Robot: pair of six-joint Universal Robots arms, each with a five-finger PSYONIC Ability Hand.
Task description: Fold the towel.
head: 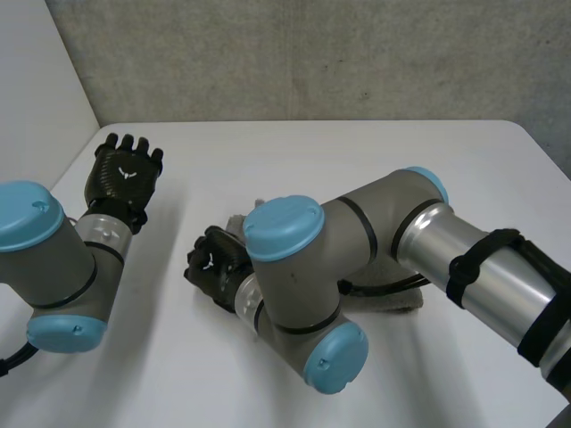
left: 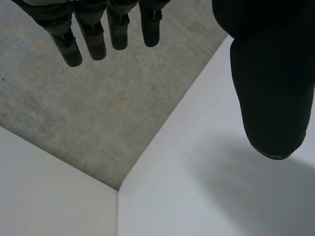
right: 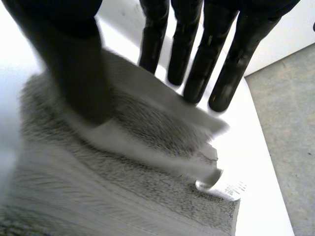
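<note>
Towel (right: 123, 191): grey terry, folded in stacked layers, lying flat on the white counter (head: 312, 169) near its middle. Small white label (right: 230, 188) at 1 corner.

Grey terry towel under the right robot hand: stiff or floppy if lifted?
Likely floppy: the grey terry towel lies in soft folded layers, so a lifted edge should drape. Its looped pile looks rough, so pushing may bunch it rather than slide it.
</note>
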